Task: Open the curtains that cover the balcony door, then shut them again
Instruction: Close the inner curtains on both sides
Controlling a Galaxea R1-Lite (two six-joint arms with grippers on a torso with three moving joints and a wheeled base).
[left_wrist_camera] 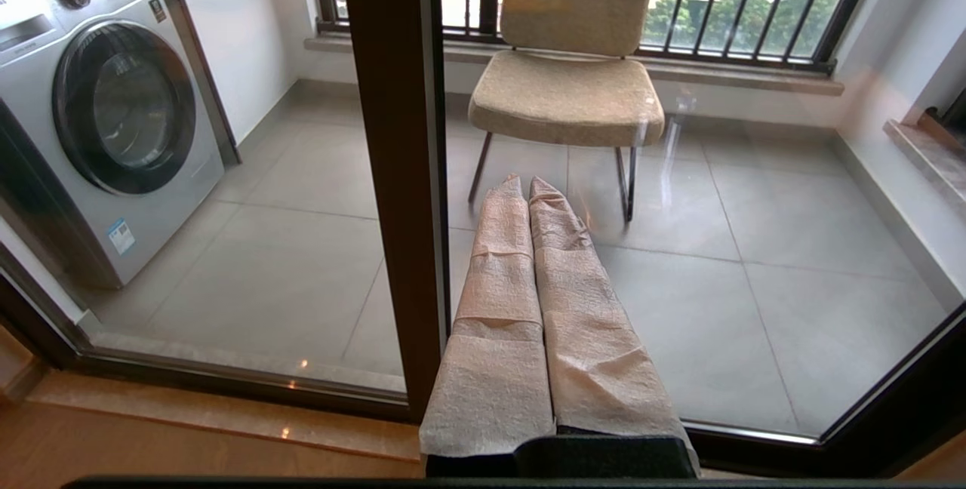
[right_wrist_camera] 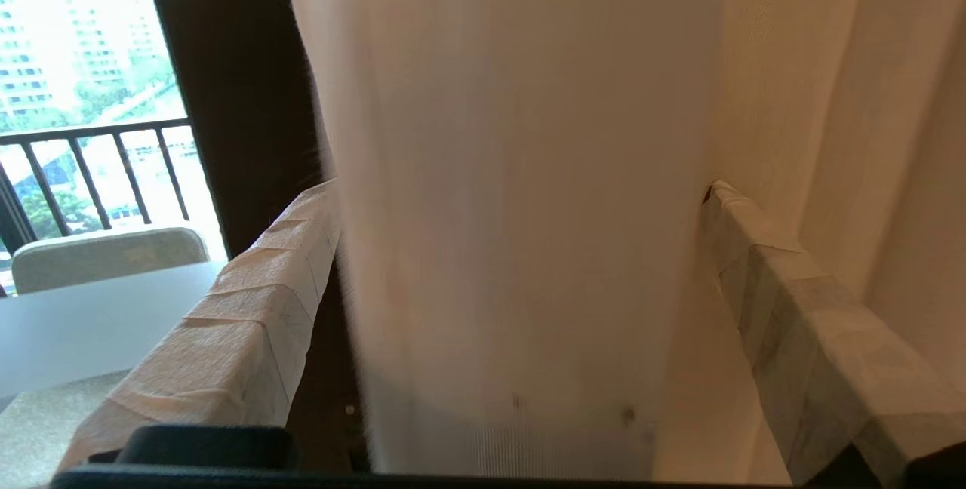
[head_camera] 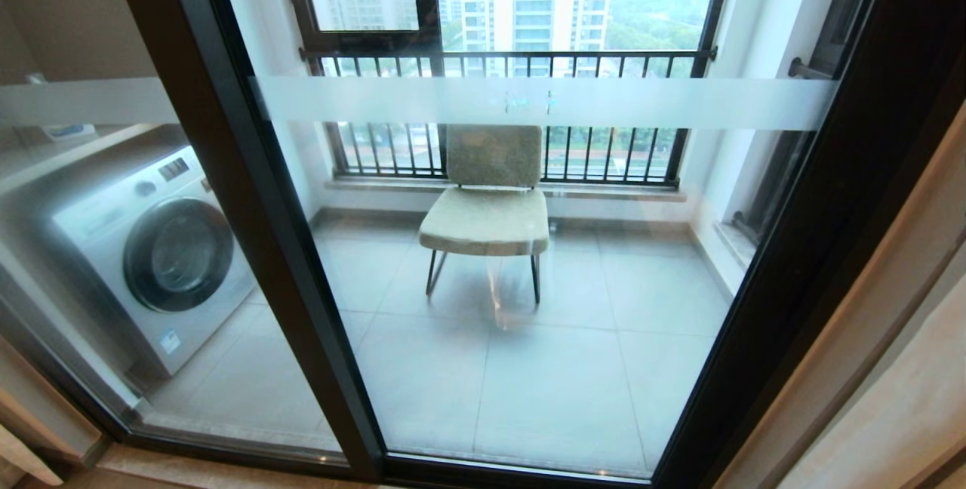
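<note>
Now the right hand (right_wrist_camera: 521,247) is spread wide, with a fold of the curtains (right_wrist_camera: 521,172) hanging between its fingers (right_wrist_camera: 249,323). The left hand (left_wrist_camera: 528,187) is closed, holding nothing, facing the balcony door (head_camera: 249,195). Behind the glass stand a chair (head_camera: 487,202) and a washing machine (head_camera: 151,247).

text: none legible | washer (left_wrist_camera: 113,119) labels: too small

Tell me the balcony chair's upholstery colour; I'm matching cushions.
Beige, slightly speckled fabric on the chair, with thin dark legs; clearest in the left wrist view.
</note>
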